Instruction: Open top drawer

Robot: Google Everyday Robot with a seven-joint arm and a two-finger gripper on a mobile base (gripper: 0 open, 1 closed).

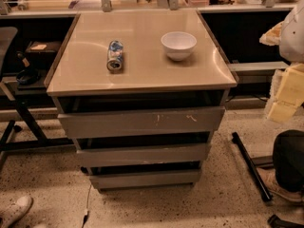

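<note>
The top drawer [141, 122] is the widest of three grey handle-less drawers in the cabinet under the beige tabletop [142, 75]. Its front panel has pale scratch marks right of the middle. A dark gap shows between the panel and the tabletop; the inside is hidden. My arm and gripper [286, 95] show as white and pale yellow parts at the right edge, right of the cabinet and apart from the drawer.
A can [115, 56] lies on its side on the tabletop beside a white bowl [178, 45]. Two narrower drawers [143, 155] sit below. A chair base [19, 127] stands at left, a black bar [249, 165] and a person's leg [287, 167] at right.
</note>
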